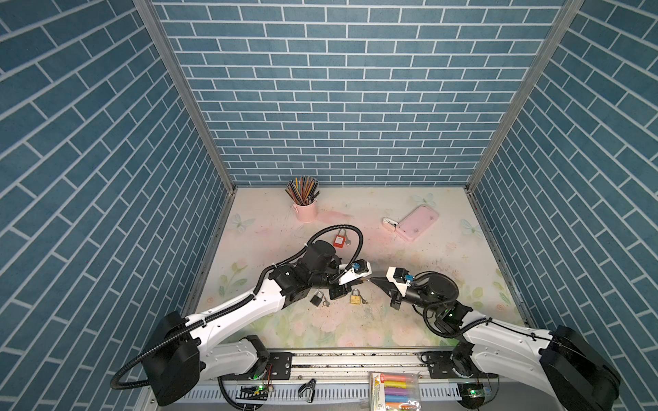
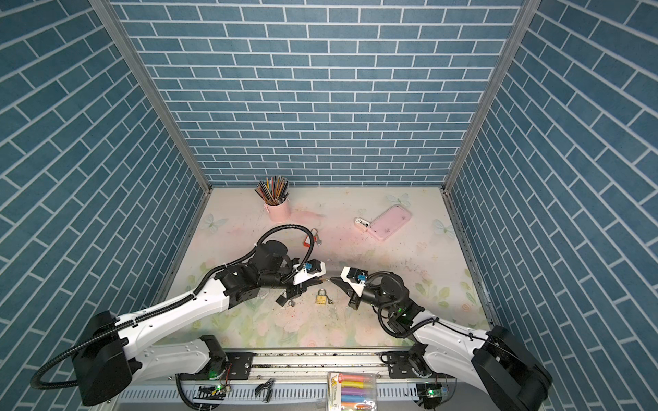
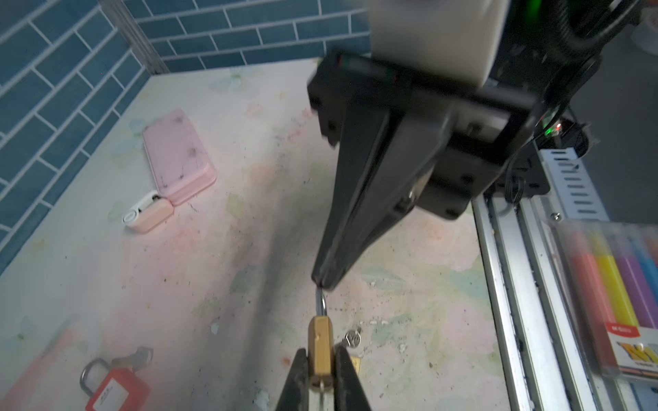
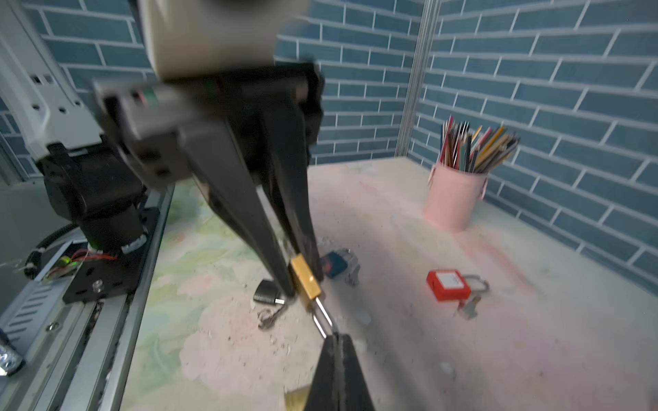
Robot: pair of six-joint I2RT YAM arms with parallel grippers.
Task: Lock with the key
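Left gripper [image 4: 303, 283] is clamped on the body of the small brass padlock [image 3: 320, 343], held up off the table [image 1: 427, 256], mid-scene. Shackle [image 3: 322, 302] points toward the right gripper [image 3: 323, 280], whose jaws are closed, touching the shackle's end. Can't tell if the shackle is seated. No key visible in either gripper; a silver bit at the body's base is too unclear. On the table below: black padlock [image 1: 316, 298], then second brass padlock [image 1: 355, 297] with key [image 1: 364, 301] beside it. Judged: lock lifted and braced by both grippers; key insertion and turn remain.
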